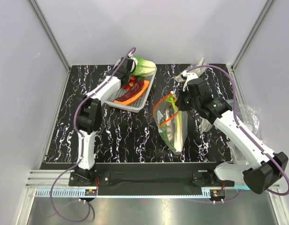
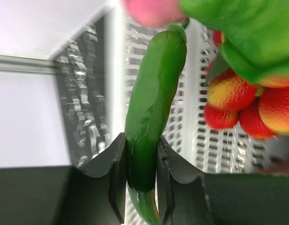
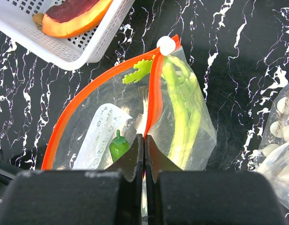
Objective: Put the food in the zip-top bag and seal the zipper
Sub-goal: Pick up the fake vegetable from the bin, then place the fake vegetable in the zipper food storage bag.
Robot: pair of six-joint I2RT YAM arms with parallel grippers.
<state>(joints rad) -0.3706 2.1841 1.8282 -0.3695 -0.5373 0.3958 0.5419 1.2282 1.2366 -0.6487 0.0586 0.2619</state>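
Note:
The zip-top bag (image 1: pixel 172 133) lies mid-table with its mouth open. In the right wrist view the zipper (image 3: pixel 155 93) runs in two red-orange strips to a white slider (image 3: pixel 166 45). Inside the bag (image 3: pixel 83 136) are a leek (image 3: pixel 182 108), a small green pepper (image 3: pixel 118 146) and the white label (image 3: pixel 104 126). My right gripper (image 3: pixel 144 140) is shut on the bag's mouth edge at the strip; it also shows from above (image 1: pixel 181 104). My left gripper (image 1: pixel 128 77) is in the basket, shut on a long green pepper (image 2: pixel 154 93) held between its fingers (image 2: pixel 115 178).
A white slotted basket (image 1: pixel 135 105) at the back holds a leafy cabbage (image 1: pixel 143 65), an orange-rimmed slice (image 3: pixel 74 16) and red round pieces (image 2: pixel 238 103). Wrinkly clear bags (image 1: pixel 245 117) with white pieces lie at the right edge. Walls enclose the table.

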